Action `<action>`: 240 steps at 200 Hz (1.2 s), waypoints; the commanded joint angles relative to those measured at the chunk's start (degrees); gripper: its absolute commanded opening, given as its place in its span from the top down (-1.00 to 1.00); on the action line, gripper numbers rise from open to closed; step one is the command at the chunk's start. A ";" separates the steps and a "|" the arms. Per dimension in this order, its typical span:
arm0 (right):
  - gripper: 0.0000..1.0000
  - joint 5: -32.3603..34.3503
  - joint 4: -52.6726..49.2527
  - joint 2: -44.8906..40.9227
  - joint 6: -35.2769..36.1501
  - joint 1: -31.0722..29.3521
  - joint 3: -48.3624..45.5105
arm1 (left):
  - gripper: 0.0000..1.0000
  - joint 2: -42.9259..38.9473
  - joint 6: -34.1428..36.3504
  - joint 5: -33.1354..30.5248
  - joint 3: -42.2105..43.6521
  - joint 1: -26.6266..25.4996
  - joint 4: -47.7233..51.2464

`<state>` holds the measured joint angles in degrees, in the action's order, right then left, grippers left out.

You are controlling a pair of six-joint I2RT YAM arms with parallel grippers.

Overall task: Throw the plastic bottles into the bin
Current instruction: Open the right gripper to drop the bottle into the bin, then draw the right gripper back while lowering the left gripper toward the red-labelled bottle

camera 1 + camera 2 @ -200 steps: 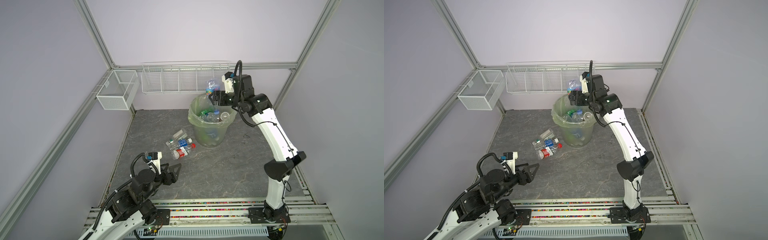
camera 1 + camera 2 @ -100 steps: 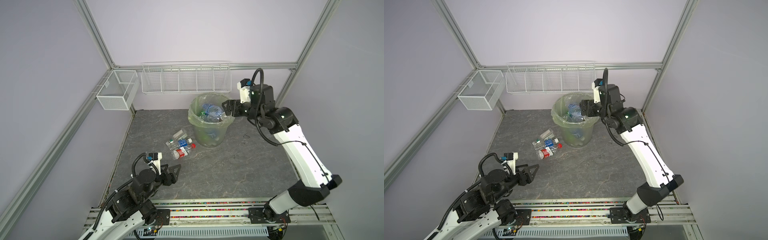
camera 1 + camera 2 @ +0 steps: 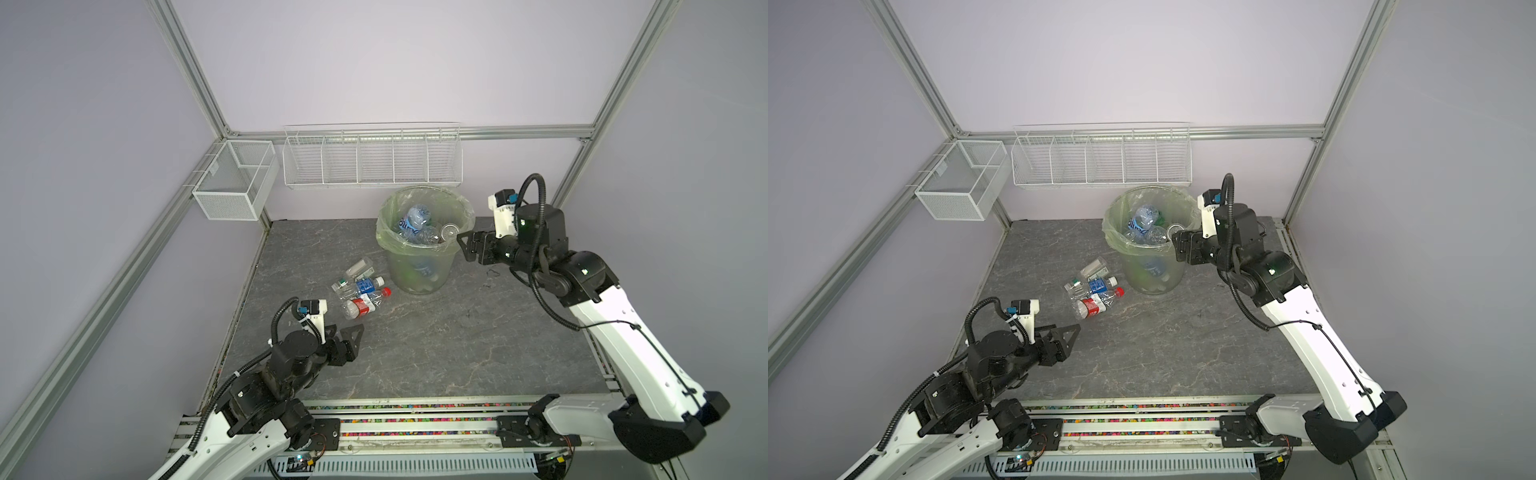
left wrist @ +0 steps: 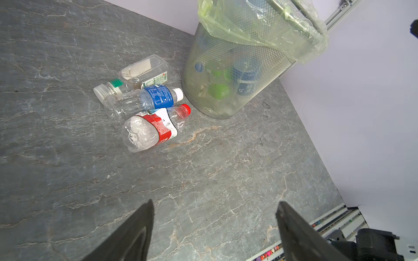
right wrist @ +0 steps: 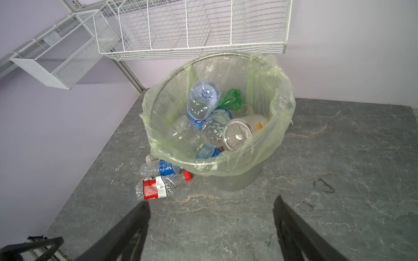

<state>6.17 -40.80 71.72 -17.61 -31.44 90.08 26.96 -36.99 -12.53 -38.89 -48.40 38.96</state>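
The bin (image 3: 419, 270) stands at the back of the floor, lined with a pale green bag and holding several plastic bottles (image 5: 202, 101). To its left lie three bottles in a cluster: a red-labelled one (image 3: 362, 306), a blue-labelled one (image 3: 364, 286) and a clear squarish one (image 3: 358, 266). My right gripper (image 3: 464, 248) hangs open and empty just right of the bin's rim (image 5: 280, 126). My left gripper (image 3: 348, 332) is open and empty, low over the floor, short of the red-labelled bottle (image 4: 149, 131). Its fingers (image 4: 140, 228) frame bare floor.
A long white wire basket (image 3: 372, 160) hangs on the back wall just above the bin. A smaller mesh basket (image 3: 235, 183) hangs on the left frame. The rail (image 3: 415, 419) runs along the front edge. Walls close in on the left, back and right.
My right arm has swung back from above the bin to its right side and lower. The blue-tinted bottle seen over the bin now lies inside it. The left arm has stayed put.
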 commanded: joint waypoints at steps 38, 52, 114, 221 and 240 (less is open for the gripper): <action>-0.76 -0.64 1.42 -9.18 -1.27 0.02 -11.79 | -0.80 11.01 3.61 -1.60 -6.14 2.59 -1.29; -0.76 -0.42 1.21 -11.21 -1.48 0.05 -14.12 | -0.80 13.52 4.18 2.89 -6.58 7.40 -2.76; -0.76 1.06 -0.24 -18.68 -2.13 0.11 -22.64 | -0.84 25.43 7.01 17.76 -7.76 24.48 -11.12; -0.76 2.67 -2.57 -28.51 -5.67 0.68 -34.71 | -0.84 42.14 7.47 23.11 -4.42 29.59 -23.43; -0.76 1.83 -2.38 -29.48 -6.67 0.71 -36.59 | -0.84 44.42 8.16 22.82 -5.14 29.62 -23.01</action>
<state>8.14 -42.57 43.57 -22.31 -31.11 55.96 69.19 -30.61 9.76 -43.97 -19.11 18.22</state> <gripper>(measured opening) 0.883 0.923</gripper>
